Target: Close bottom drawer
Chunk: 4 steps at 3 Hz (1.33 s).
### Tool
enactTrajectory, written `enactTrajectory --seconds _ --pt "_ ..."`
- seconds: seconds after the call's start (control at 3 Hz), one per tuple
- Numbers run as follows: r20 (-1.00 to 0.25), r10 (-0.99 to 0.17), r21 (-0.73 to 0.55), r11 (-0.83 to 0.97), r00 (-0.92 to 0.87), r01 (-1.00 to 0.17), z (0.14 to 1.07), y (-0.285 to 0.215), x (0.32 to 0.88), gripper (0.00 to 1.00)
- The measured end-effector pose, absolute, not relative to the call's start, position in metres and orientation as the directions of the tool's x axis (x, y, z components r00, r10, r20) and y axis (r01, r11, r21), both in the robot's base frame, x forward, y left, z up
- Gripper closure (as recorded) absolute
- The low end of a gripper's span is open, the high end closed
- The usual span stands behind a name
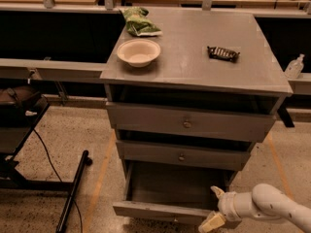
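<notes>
The bottom drawer (160, 210) of the grey cabinet (194, 57) stands pulled far out, and its inside looks empty. I see its front panel from above as a slim edge; its knob shows just below the edge. My gripper (214, 208) is at the right end of that front panel, on a white arm coming in from the lower right. It is open: one fingertip (216, 192) is on the inner side of the panel, the other (209, 223) on the outer side. The middle drawer (181, 156) and top drawer (187, 124) stick out slightly.
On the cabinet top lie a white bowl (138, 52), a green bag (138, 22) and a small dark object. A black stand with cables (73, 191) is on the floor at the left. A bottle (294, 66) stands on the right ledge.
</notes>
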State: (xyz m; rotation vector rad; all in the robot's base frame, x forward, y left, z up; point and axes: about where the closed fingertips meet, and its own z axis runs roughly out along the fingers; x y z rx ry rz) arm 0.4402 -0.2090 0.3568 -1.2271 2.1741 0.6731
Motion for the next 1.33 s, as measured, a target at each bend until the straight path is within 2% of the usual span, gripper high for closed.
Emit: enactTrajectory --seconds 0.33,1.33 --pt "-0.672 -0.571 0.178 0.493 -0.471 -0.852 0.325 -0.22 0.447 0.0" --pt "-0.648 -0.568 0.164 0.546 -0.507 -0.822 0.312 -0.243 0.445 0.0"
